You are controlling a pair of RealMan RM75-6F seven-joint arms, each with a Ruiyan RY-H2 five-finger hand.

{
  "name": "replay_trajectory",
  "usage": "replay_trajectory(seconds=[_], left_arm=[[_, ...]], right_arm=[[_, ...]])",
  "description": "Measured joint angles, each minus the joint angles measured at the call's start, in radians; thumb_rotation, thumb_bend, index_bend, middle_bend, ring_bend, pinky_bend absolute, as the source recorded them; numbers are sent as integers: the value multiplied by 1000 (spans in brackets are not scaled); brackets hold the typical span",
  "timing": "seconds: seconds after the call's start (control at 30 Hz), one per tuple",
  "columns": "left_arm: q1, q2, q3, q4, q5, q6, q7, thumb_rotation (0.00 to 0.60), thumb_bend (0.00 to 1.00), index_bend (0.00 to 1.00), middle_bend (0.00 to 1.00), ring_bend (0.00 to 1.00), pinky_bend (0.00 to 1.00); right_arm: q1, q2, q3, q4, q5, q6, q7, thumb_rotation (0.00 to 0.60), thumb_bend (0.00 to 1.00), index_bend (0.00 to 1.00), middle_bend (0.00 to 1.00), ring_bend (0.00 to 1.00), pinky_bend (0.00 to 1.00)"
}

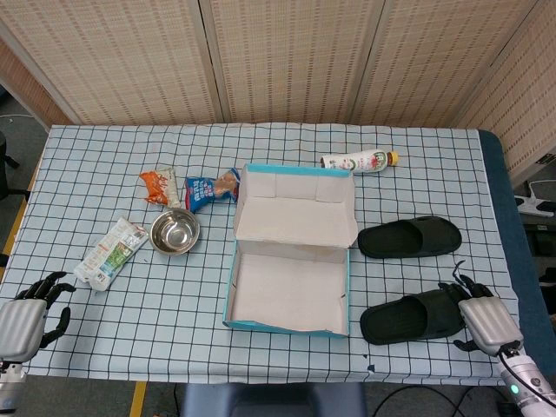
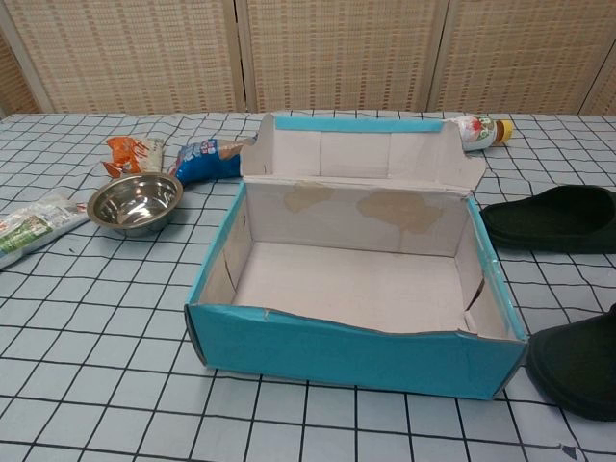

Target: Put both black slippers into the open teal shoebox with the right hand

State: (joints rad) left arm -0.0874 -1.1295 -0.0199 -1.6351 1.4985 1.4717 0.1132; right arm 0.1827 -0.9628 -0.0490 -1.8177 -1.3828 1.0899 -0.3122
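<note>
The open teal shoebox (image 1: 291,287) (image 2: 346,346) stands mid-table, lid folded back, with nothing inside. Two black slippers lie to its right: the far one (image 1: 409,237) (image 2: 556,218) and the near one (image 1: 415,315) (image 2: 578,371). My right hand (image 1: 480,321) is at the near slipper's right end, fingertips reaching over its toe; I cannot tell if they grip it. My left hand (image 1: 26,319) hangs off the table's near left corner, fingers loosely curled, holding nothing. Neither hand shows in the chest view.
Left of the box are a steel bowl (image 1: 175,231), an orange snack bag (image 1: 158,186), a blue snack bag (image 1: 209,188) and a white-green packet (image 1: 111,252). A white bottle (image 1: 358,161) lies behind the box. Woven screens close off the back.
</note>
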Motion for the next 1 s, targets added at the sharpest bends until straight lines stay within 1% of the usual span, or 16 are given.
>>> replay_trajectory(seconds=[0.07, 0.23, 0.37, 0.57, 0.7, 0.8, 0.9, 1.0], left_arm=[[1, 1, 0, 2, 0, 2, -2, 600, 508, 353, 162, 247, 423], [2, 2, -2, -2, -1, 5, -9, 600, 509, 353, 162, 247, 424], [2, 2, -1, 0, 4, 6, -8, 600, 508, 354, 162, 247, 423], [0, 1, -2, 3, -2, -2, -10, 600, 509, 353, 162, 246, 423], [-1, 3, -2, 2, -2, -4, -13, 600, 508, 353, 162, 246, 423], [-1, 3, -1, 3, -1, -4, -11, 600, 508, 353, 162, 247, 423], [-2, 3, -1, 1, -1, -5, -13, 600, 507, 353, 162, 247, 424], [-2, 2, -2, 4, -3, -6, -12, 600, 509, 353, 162, 247, 424]], right_arm=[[17, -18, -2, 15, 2, -23, 6, 600, 0, 28, 120, 0, 131], [26, -66, -8, 72, -35, -25, 61, 600, 0, 9, 98, 0, 121], [35, -90, -12, 107, -43, -41, 95, 600, 0, 0, 92, 0, 114], [69, -91, -24, 121, -28, -134, 159, 600, 0, 0, 92, 0, 108], [84, -96, -26, 129, 3, -158, 153, 600, 0, 2, 92, 0, 108], [92, -112, -20, 141, 34, -171, 160, 600, 0, 45, 96, 0, 108], [99, -129, -16, 162, 42, -180, 187, 600, 0, 108, 145, 6, 109], [101, -143, -13, 182, 36, -176, 206, 600, 0, 182, 209, 53, 112]])
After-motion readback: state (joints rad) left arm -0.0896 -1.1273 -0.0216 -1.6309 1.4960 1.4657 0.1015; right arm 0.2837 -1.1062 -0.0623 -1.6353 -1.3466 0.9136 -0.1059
